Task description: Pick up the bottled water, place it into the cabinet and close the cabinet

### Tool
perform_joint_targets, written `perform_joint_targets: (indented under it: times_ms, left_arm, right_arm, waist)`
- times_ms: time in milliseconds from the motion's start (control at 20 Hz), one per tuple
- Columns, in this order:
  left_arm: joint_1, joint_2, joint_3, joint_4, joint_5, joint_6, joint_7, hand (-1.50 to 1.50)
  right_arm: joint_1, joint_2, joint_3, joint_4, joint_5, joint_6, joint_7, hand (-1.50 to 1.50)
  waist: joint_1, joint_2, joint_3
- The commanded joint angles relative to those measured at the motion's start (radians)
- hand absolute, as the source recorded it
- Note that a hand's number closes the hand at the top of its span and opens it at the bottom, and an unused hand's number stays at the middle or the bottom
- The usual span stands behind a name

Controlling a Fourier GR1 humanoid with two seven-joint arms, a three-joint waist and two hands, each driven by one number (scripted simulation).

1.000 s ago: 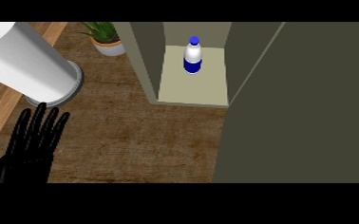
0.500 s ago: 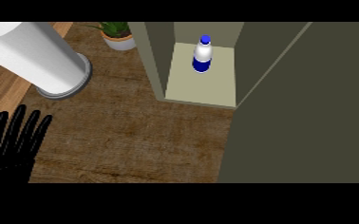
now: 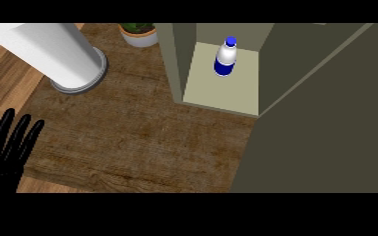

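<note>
Blue-capped bottled water (image 3: 226, 57) stands upright inside the open cabinet (image 3: 221, 94), so only door-closing's left; left hand (image 3: 16, 145) rests w/ fingers straight at lower-left edge, right hand unseen.

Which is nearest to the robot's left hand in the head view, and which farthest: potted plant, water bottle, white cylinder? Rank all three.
Measured from the left hand:
1. White cylinder, upper left, on the counter.
2. Potted plant, top centre, beside the cabinet.
3. Water bottle, upright inside the open cabinet.

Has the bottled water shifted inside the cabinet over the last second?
No. The bottled water stands upright at the same spot near the back of the cabinet shelf; only the view has shifted.
</note>
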Motion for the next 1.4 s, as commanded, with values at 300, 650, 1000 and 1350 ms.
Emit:
perform_joint_targets:
  times_ms: [300,650,1000,1350]
  left_arm:
    - [-0.02,0.027,0.015,0.016,0.022,-0.049,0.016,-1.5]
    - [-0.019,0.047,0.034,0.024,0.027,-0.061,0.024,-1.5]
    - [-0.02,0.062,0.05,0.032,0.041,-0.083,0.029,-1.5]
    - [-0.027,0.056,0.055,0.052,0.045,-0.101,0.019,-1.5]
  right_arm:
    - [-0.216,-0.052,0.081,-0.042,0.042,0.103,0.109,1.5]
    - [-0.277,-0.045,0.077,-0.012,0.014,0.096,0.149,1.5]
    - [-0.332,-0.04,0.051,-0.018,-0.009,0.092,0.166,1.5]
    - [-0.316,-0.012,0.068,0.029,-0.066,0.087,0.168,1.5]
  waist:
    - [0.064,0.006,-0.011]
    - [0.057,0.003,-0.01]
    - [0.057,0.003,-0.012]
    - [0.064,0.029,-0.014]
